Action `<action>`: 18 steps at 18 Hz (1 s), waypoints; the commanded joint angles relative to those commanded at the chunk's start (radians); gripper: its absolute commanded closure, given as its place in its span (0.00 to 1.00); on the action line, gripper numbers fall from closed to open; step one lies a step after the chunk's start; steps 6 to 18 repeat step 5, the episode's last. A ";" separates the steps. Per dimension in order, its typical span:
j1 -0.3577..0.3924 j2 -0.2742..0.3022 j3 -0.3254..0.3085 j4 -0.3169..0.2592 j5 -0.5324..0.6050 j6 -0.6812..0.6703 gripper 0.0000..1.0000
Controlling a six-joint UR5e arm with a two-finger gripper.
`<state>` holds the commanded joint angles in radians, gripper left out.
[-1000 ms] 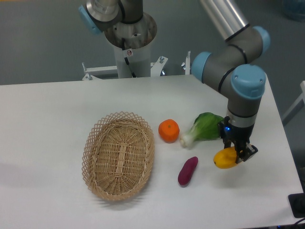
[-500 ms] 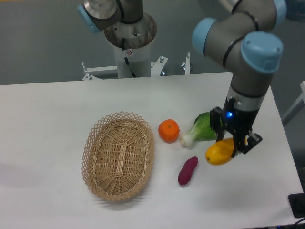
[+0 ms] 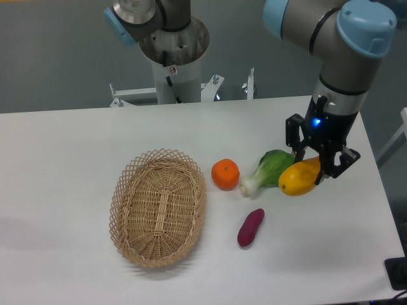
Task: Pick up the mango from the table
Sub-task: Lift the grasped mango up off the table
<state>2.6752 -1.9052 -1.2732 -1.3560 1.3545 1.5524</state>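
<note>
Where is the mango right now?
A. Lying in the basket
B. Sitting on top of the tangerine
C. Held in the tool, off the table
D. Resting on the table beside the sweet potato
C. The tool is shut on the mango, which hangs above the table, right of the greens.
</note>
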 joint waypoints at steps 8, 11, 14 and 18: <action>-0.003 0.000 0.002 0.003 0.002 0.000 0.54; -0.003 0.000 0.002 0.003 0.002 0.000 0.54; -0.003 0.000 0.002 0.003 0.002 0.000 0.54; -0.003 0.000 0.002 0.003 0.002 0.000 0.54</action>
